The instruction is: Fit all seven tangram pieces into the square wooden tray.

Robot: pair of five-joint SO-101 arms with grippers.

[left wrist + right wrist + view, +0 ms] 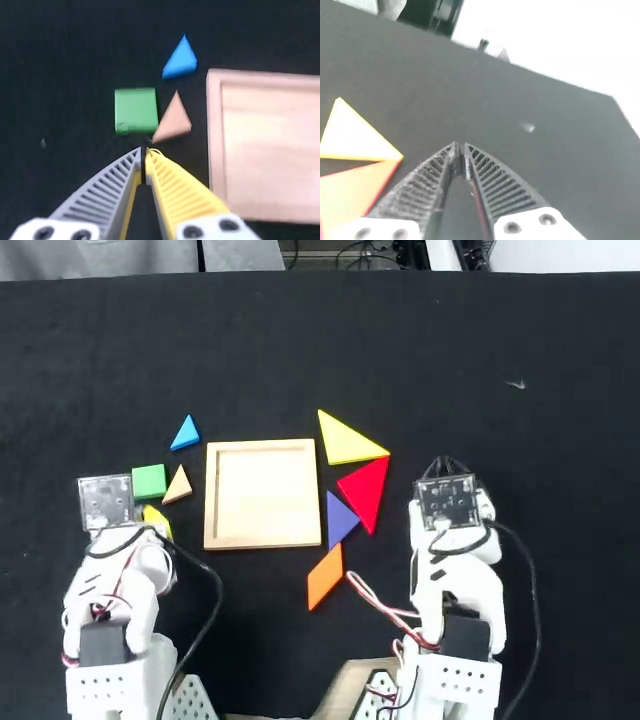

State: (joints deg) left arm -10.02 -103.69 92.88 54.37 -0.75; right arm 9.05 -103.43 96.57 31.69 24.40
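The square wooden tray [212,495] lies mid-table with nothing in it. To its left sit a blue triangle [185,433], a green square [148,481] and a tan triangle [178,485]. On its right lie a large yellow triangle [348,440], a red triangle [366,490], a purple triangle [339,517] and an orange parallelogram [325,576]. My left gripper [144,152], with one grey and one yellow finger, is shut and empty, its tip just short of the green square [135,110] and tan triangle [172,122]. My right gripper [460,147] is shut and empty, beside the red triangle [350,192].
A black cloth covers the table. Both arm bases stand at the near edge, with cables [375,600] trailing close to the orange parallelogram. The far quarter of the cloth is bare, and cables and equipment lie beyond the table's far edge.
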